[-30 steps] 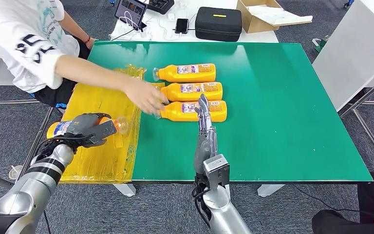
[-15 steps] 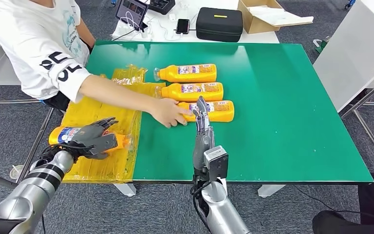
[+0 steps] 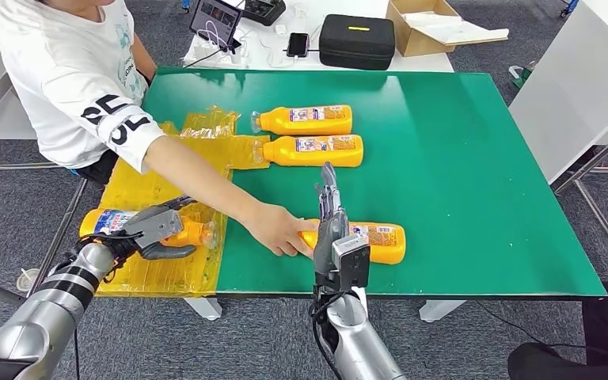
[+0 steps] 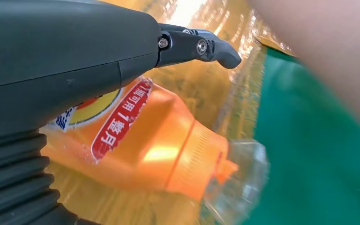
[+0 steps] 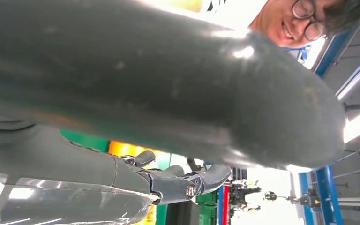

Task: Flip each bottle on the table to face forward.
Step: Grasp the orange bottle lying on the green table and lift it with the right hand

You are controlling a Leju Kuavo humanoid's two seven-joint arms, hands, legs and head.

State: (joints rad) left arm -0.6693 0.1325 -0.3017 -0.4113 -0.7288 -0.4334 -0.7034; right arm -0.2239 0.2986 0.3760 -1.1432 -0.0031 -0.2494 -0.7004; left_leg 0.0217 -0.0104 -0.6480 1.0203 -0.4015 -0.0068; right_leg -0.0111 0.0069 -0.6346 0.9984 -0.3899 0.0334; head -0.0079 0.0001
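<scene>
An orange bottle [image 3: 107, 222] [image 4: 136, 140] lies on the yellow plastic sheet [image 3: 166, 170] at the table's left front. My left hand [image 3: 154, 229] [image 4: 75, 61] rests over it with fingers stretched out, not wrapped around it. A second bottle [image 3: 380, 240] lies near the front edge, and a person's hand [image 3: 277, 229] holds its neck end. My right hand [image 3: 328, 214] is held edge-up well above that bottle, fingers straight and holding nothing. Two more bottles [image 3: 305, 119] [image 3: 314, 150] lie side by side farther back, caps pointing left.
The person [image 3: 71, 79] leans in from the left with an arm across the sheet. Beyond the green table [image 3: 475, 174] are a black case [image 3: 356, 38], a cardboard box [image 3: 435, 24], a tablet [image 3: 212, 16] and a phone [image 3: 295, 41]. A white cabinet [image 3: 578, 79] stands at right.
The person has dragged the nearest bottle from the row toward the front edge, below my right hand. My left hand rose a little over its bottle and straightened its fingers.
</scene>
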